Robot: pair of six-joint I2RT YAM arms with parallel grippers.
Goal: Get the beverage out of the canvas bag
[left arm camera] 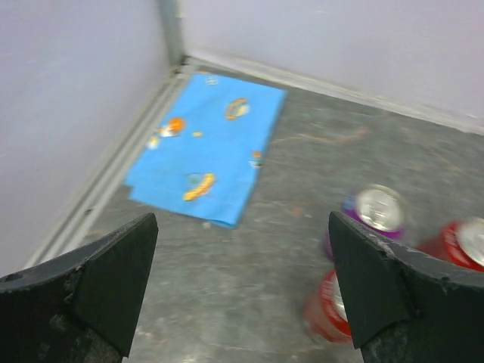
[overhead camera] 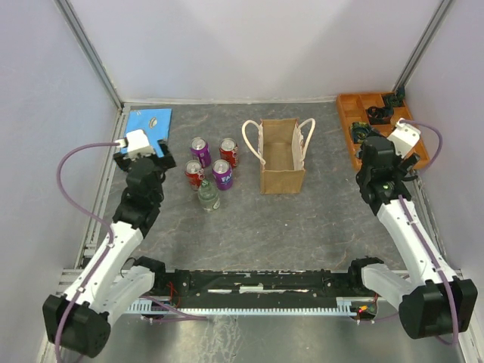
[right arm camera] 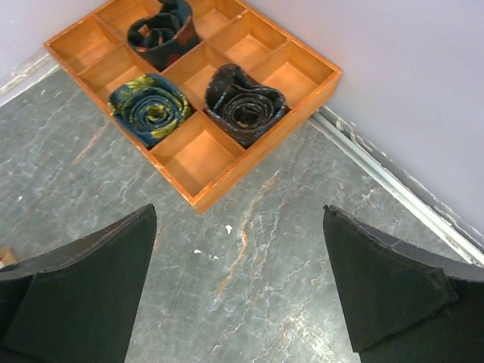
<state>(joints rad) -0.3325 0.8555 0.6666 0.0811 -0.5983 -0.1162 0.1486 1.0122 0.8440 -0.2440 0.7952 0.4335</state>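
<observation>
The left gripper (left arm camera: pixel 242 227) hangs released, its two black fingers (left arm camera: pixel 113 272) spread wide with nothing between them, above the grey marbled tabletop (overhead camera: pixel 318 219) near the far left corner. Just beyond it a bright blue rectangular cloth with orange prints (left arm camera: pixel 208 147) lies flat against the wall. To its right stand five drinks in a tight cluster: a purple aluminium can (overhead camera: pixel 200 150) and a red aluminium can (overhead camera: pixel 228 151) at the back, a second red can (overhead camera: pixel 195 174) and a second purple can (overhead camera: pixel 222 174) in front of them, and a small clear green-tinted bottle (overhead camera: pixel 209 195) nearest the arms. All are upright on the table.

The tan-brown canvas bag with two cream loop handles (overhead camera: pixel 282 159) stands upright just right of the cluster, at mid-table, mouth open upward.

The right gripper (right arm camera: pixel 239 215) is likewise released and holds nothing, hovering by the orange wooden compartment tray (right arm camera: pixel 203 153) in the far right corner, where rolled patterned fabric strips (right arm camera: pixel 243 104) sit in separate compartments.
</observation>
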